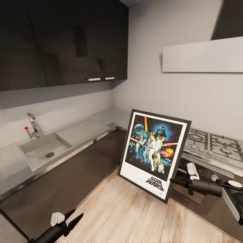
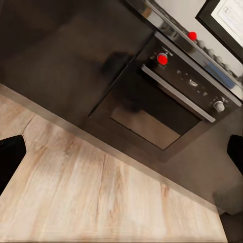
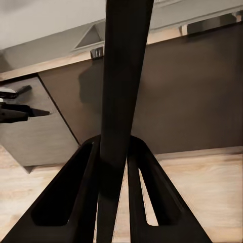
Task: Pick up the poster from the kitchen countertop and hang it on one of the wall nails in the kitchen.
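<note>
Beside the poster [image 1: 154, 153], the right arm [image 1: 206, 186] is a matte black tube with a white clip-like block on top and a white-rimmed black housing behind it. Its fingers [image 3: 76, 197] are black, long and tapered, with slotted openings cut through them. Well away from the poster, the left arm [image 1: 55, 231] is black too, with a small white block and two pointed black fingers [image 1: 72, 219].
</note>
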